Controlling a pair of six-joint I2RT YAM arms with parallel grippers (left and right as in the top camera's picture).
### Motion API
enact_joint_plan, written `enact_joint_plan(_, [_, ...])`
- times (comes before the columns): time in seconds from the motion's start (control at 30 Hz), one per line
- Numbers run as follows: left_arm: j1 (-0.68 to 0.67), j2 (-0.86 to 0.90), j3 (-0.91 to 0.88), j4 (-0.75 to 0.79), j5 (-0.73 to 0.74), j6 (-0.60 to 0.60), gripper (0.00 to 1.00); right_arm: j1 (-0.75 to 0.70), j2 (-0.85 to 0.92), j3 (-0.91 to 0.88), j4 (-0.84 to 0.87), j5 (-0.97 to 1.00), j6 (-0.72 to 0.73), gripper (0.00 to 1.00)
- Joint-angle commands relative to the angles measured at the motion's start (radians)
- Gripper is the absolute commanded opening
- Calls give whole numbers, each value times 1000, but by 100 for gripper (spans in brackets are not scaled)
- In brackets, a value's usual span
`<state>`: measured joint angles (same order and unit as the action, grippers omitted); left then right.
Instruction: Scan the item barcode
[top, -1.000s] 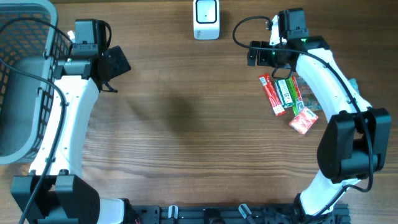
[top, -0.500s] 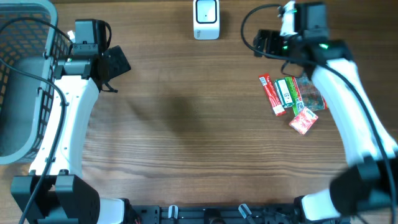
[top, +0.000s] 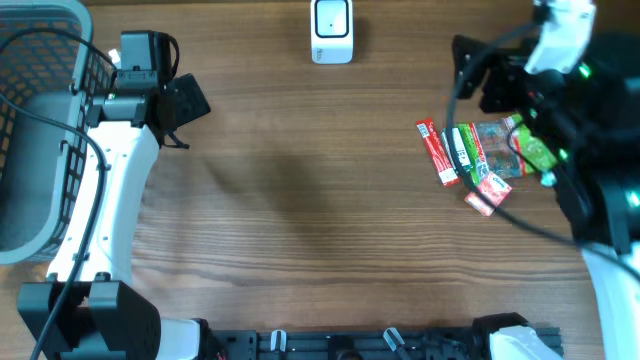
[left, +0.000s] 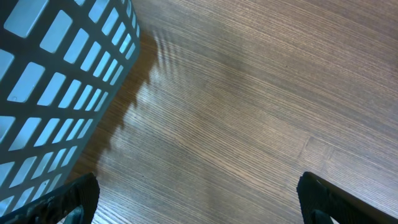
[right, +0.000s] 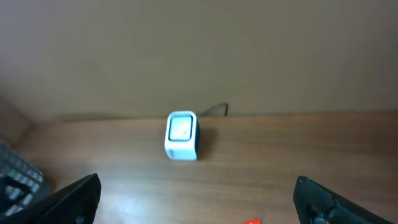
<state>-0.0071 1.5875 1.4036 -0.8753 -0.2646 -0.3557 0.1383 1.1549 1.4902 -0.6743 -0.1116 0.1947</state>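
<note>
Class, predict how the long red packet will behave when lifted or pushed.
The red packet looks thin and flat: probably light, maybe bendy. Being flat, it should slide, not roll. It seems to touch the green packet, so a push may shift both.

Soft, even light overall, no harsh glare

Overhead view is bright and mostly crisp, but the right arm (top: 590, 120) is badly smeared. Left wrist view is sharp: the basket (left: 56, 74) throws a slotted shadow onto the table (left: 249, 93). Right wrist view is dimmer and mushy, and the scanner (right: 181, 134) looks a bit washed out.
</note>
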Motion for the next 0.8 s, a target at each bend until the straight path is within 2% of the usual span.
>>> enact_joint_plan(0.0, [5,-2,8,-1,-5,12,100,-3,-124,7,-24,51,-12,99])
enact_joint_plan(0.27, [5,-2,8,-1,-5,12,100,-3,-369,-29,-217,115,-70,100])
enact_joint_plan(0.5, [5,-2,8,-1,-5,12,100,-3,-689,-335,-194,141,-101,100])
enact_joint_plan(0.6, [5,-2,8,-1,-5,12,100,-3,-886,-562,-129,141,-101,100])
enact_joint_plan(0.67, [5,-2,8,-1,-5,12,100,-3,-957,-656,-64,140,-101,100])
enact_joint_plan(0.77, [5,-2,8,-1,-5,12,100,-3,-1061,-832,133,141,-102,100])
